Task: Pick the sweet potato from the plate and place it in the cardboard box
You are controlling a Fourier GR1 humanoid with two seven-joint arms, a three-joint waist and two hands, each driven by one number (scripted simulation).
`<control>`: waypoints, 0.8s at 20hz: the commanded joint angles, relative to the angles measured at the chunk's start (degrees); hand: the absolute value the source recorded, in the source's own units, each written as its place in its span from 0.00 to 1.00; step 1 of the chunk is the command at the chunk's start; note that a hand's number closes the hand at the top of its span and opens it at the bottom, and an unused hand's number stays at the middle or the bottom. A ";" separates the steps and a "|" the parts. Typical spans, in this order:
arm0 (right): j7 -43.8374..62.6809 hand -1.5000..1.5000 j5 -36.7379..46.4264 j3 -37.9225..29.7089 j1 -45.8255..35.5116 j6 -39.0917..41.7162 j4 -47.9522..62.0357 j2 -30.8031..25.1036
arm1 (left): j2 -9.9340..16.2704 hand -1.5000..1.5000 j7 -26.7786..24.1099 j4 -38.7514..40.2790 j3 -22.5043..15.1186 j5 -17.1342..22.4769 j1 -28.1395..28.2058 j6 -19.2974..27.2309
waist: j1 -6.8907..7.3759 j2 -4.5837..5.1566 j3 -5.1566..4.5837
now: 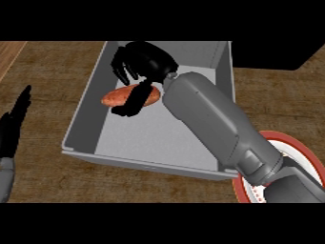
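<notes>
A: From the head view, where is the sweet potato (126, 96)?

B: It is over the inside of the grey box (151, 138), up near the far end. The right robot hand (142, 62) has its fingers and thumb curled round it.

A: And the plate (312, 159)?

B: Red-rimmed, on the counter (45, 86), right of the box, partly under the arm.

A: The left robot hand (8, 128)?

B: Resting at the left edge, fingers straight.

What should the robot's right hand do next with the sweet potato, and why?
Probably open the fingers and release. The right hand holds the sweet potato inside the walls of the box, over its floor, well away from the plate.
</notes>
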 commanded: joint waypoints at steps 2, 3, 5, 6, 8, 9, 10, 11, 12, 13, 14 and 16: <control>3.17 0.00 -7.95 4.49 -0.48 -0.78 5.63 0.17 | -1.26 0.50 -0.82 0.80 -0.47 -0.31 -0.47 0.58 | 0.84 0.27 -0.01; 0.96 0.00 -8.62 6.21 2.05 -1.70 6.11 0.17 | -0.33 0.50 -1.33 1.42 0.07 0.68 -0.54 -1.04 | 1.04 0.39 0.00; 1.26 0.00 -10.67 9.18 1.14 -3.08 6.59 0.17 | -1.02 0.50 -0.86 2.00 -0.59 -1.26 -1.57 1.07 | 1.39 0.46 0.00; 1.49 0.00 -12.44 9.75 1.23 -3.16 5.82 0.17 | -3.29 0.50 -2.82 2.83 -1.88 -1.63 -0.43 1.90 | 1.44 0.48 -0.01; 0.07 0.00 -15.53 8.65 -0.80 -2.63 6.09 0.17 | -1.34 0.50 -0.29 1.08 -0.16 -0.29 -1.11 0.55 | 1.20 0.30 0.03; -2.76 0.00 -15.90 9.38 0.45 -4.03 6.25 0.17 | -2.40 0.50 -2.61 3.39 -1.09 -1.22 -1.88 1.35 | 0.92 0.47 0.01; -5.26 0.00 -16.02 8.84 1.05 -6.11 7.17 0.17 | -0.63 0.50 1.64 1.78 0.15 -0.09 -4.52 -0.06 | 1.18 0.55 0.06; -5.08 0.00 -17.56 9.42 1.64 -7.53 5.51 0.17 | -1.36 0.50 -2.14 1.78 -0.78 -1.08 -0.94 0.64 | 1.06 0.34 0.04; -4.92 0.00 -19.37 8.04 -0.91 -7.13 4.91 0.17 | -1.47 0.50 0.59 -0.67 -1.03 -0.22 -1.69 -0.41 | 1.80 0.33 0.07; -6.55 0.00 -20.46 5.07 -2.13 -6.17 6.65 0.17 | -1.79 0.50 0.61 -0.15 -1.00 -1.05 -0.40 0.71 | 0.85 0.27 0.08; -7.98 0.00 -21.13 5.59 -0.10 -8.88 6.83 0.17 | -1.75 0.50 0.73 -2.90 -1.68 -1.79 0.74 1.12 | 1.21 0.21 0.10; -11.78 0.00 -24.05 2.85 0.43 -8.39 7.73 0.17 | -1.21 0.50 -0.48 0.22 -0.05 -0.84 -0.75 1.03 | 0.44 0.43 0.07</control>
